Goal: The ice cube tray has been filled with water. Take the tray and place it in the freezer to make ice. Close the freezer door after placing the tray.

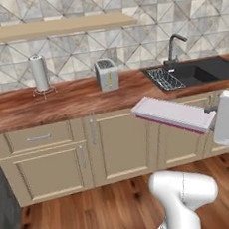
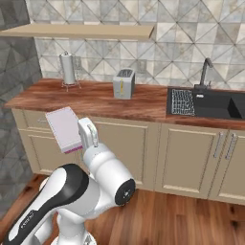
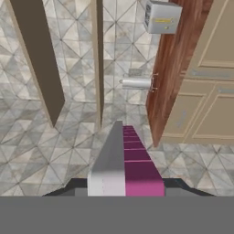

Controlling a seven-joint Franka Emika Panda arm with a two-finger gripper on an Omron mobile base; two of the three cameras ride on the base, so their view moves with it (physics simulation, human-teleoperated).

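1 ice cube tray, apparently gripped

One ice cube tray, one toaster, one paper towel roll.

base views: behind arm, share counter | hand view: rolled sideways

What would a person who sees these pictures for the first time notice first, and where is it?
The eye goes first to the ice cube tray, pale with a magenta lower edge, held in the air by the gripper in front of the cream cabinets, clear of the wooden counter. Behind it on the counter stand a toaster near the middle and a paper towel holder to the left, and the dark sink lies at the right.
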